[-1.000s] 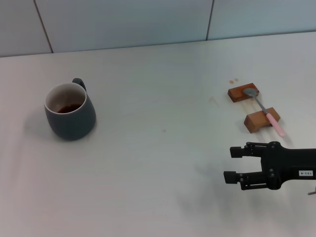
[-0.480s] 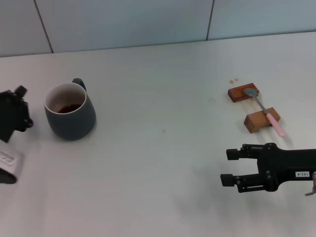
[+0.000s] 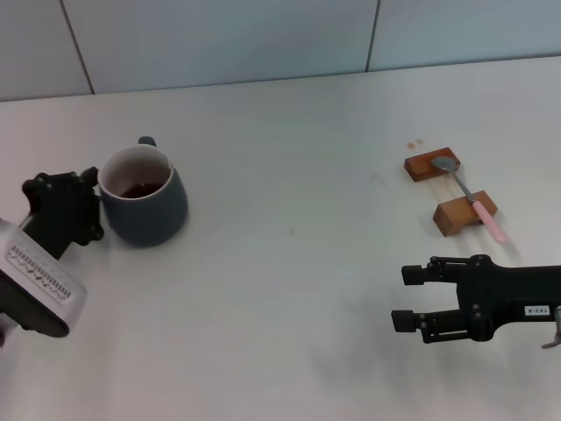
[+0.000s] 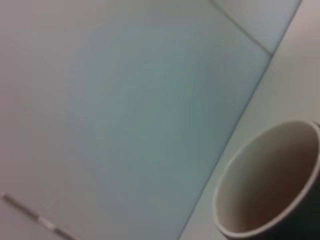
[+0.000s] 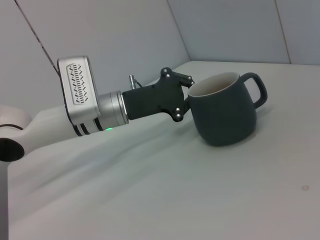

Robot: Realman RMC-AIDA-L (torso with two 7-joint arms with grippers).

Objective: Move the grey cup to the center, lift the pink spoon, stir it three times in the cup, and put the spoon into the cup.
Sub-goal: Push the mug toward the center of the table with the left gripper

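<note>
A pale wall of large grey-blue panels (image 3: 219,39) backs a plain white desk (image 3: 289,289), and the grey cup (image 3: 145,197) is our landmark, standing upright on the desk's left part with its handle turned toward the wall. Its white inside shows a brownish residue at the bottom. Pressed right up against the cup's left side is the left hand (image 3: 88,206), black, on a silver wrist, coming in from the desk's near left corner. The right wrist view shows it best: the left hand (image 5: 182,97) meets the cup (image 5: 225,107) at the rim, on the side away from the loop handle, but whether its fingers are apart or clamped on the wall I cannot tell from here. The left wrist view catches only the cup's open mouth (image 4: 267,182) up close, with the wall panels behind.

Far to the right of the cup, well apart from it, the pink spoon (image 3: 471,198) lies across two brown wooden blocks (image 3: 447,193), its silver bowl on the block nearer the wall and its pink handle running past the nearer block. Nearer than the spoon, the right hand (image 3: 412,298) hovers low over the desk, its fingers clearly spread apart and pointing toward the cup's side, holding nothing.
</note>
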